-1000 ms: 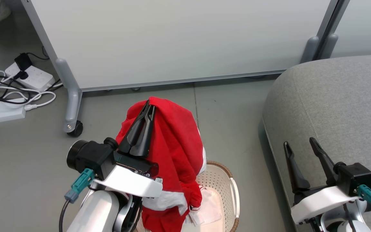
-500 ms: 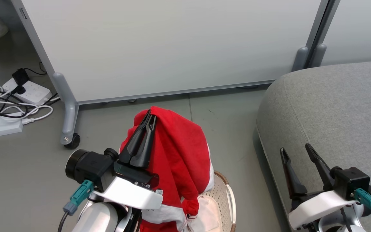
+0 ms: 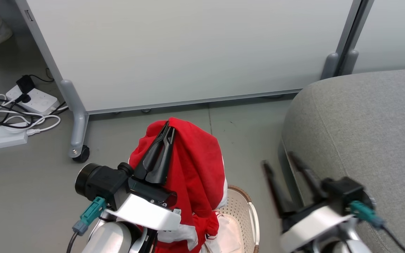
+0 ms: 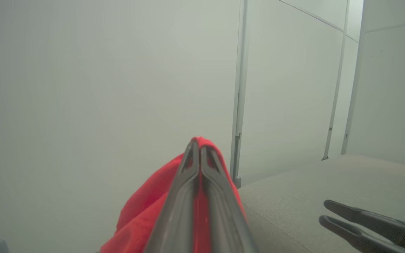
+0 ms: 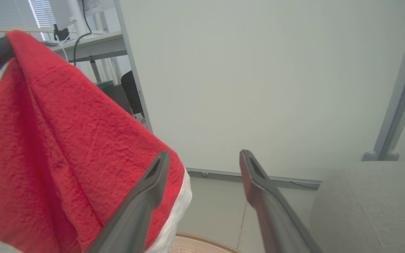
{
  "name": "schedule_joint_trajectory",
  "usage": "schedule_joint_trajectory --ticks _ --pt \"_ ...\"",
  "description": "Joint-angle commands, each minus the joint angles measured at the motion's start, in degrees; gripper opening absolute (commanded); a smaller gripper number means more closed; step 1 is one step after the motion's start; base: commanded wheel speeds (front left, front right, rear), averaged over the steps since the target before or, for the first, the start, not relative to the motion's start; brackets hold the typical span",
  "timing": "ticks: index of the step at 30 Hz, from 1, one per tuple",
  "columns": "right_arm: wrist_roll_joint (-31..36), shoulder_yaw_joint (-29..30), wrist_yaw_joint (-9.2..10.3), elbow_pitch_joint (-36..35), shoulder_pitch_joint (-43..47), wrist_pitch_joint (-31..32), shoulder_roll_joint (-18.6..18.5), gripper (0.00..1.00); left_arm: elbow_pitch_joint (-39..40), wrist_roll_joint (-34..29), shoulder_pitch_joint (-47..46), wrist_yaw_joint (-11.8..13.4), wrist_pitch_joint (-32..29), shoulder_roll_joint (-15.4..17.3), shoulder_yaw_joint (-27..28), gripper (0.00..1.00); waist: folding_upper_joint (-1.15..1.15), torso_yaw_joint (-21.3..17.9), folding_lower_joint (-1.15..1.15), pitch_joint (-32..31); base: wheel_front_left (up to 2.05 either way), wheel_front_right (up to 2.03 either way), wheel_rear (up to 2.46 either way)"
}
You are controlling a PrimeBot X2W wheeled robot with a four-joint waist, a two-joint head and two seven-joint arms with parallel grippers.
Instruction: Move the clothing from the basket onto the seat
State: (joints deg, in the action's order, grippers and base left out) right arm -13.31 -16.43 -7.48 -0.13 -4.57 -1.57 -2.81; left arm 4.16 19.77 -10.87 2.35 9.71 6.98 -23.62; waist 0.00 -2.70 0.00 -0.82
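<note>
Fingers of the left gripper (image 3: pixel 169 127) are pinching the red garment (image 3: pixel 195 165) tight between them, and it is draping down toward six o'clock over the basket (image 3: pixel 239 205). In the head view the grey seat (image 3: pixel 364 123) is lying at three o'clock from that gripper, so the carry is likely calling for a rightward swing. The right gripper (image 3: pixel 277 158) is hovering spread and empty, nearer the seat.

Red clothing (image 3: pixel 195 165) hangs above the white basket (image 3: pixel 240 208), left of the grey seat (image 3: pixel 364 123).
</note>
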Motion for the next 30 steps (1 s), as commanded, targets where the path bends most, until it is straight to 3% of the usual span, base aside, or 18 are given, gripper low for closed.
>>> schedule_joint_trajectory --ticks 1,11,19,20,21,22,29,30 --pt "-0.4 -1.5 -0.03 -0.3 -1.0 0.3 -0.2 1.0 0.0 0.1 -0.3 -0.2 0.0 0.3 -0.1 0.0 0.0 0.2 0.0 0.0 0.0 0.0 0.0" --pt "-5.7 -19.1 -0.03 5.2 -9.4 0.7 -0.3 1.0 -0.3 -0.2 -1.3 -0.7 -0.5 0.0 -2.0 0.0 0.0 1.8 0.0 0.2 0.0 0.0 0.0" --pt "-6.2 -25.5 -0.02 14.8 -16.6 -1.5 -0.4 1.0 -0.4 -0.4 -1.6 -0.9 -0.8 -0.1 -3.2 0.0 0.0 2.5 0.0 0.2 0.0 0.0 0.0" --pt "-6.3 -26.2 -0.03 15.9 -17.3 -1.7 -0.3 0.48 -0.4 -0.3 -1.6 -0.9 -0.8 -0.1 -3.3 0.0 0.0 2.5 0.0 0.2 0.0 0.0 0.0" --pt "-6.9 -26.6 -0.03 16.7 -17.9 -2.1 -0.2 0.12 -0.4 -0.3 -1.7 -0.9 -0.8 -0.1 -3.4 0.0 0.0 2.6 0.0 0.1 0.0 0.0 0.0" --pt "-7.3 -26.9 -0.03 17.4 -18.5 -2.4 -0.3 0.0 -0.4 -0.3 -1.8 -0.9 -0.8 -0.1 -3.5 0.0 0.0 2.6 0.0 0.1 0.0 0.0 0.0" --pt "-10.1 -28.4 -0.02 20.6 -20.6 -4.0 -0.2 0.0 -0.1 -0.3 -1.7 -0.7 -1.0 0.4 -3.8 0.0 0.0 2.6 0.0 0.0 0.0 0.0 0.0" --pt "-10.5 -28.4 -0.02 20.8 -20.7 -4.3 -0.3 0.0 -0.1 -0.4 -1.7 -0.6 -1.0 0.4 -3.8 0.11 0.0 2.5 0.0 -0.1 0.0 0.0 0.0"
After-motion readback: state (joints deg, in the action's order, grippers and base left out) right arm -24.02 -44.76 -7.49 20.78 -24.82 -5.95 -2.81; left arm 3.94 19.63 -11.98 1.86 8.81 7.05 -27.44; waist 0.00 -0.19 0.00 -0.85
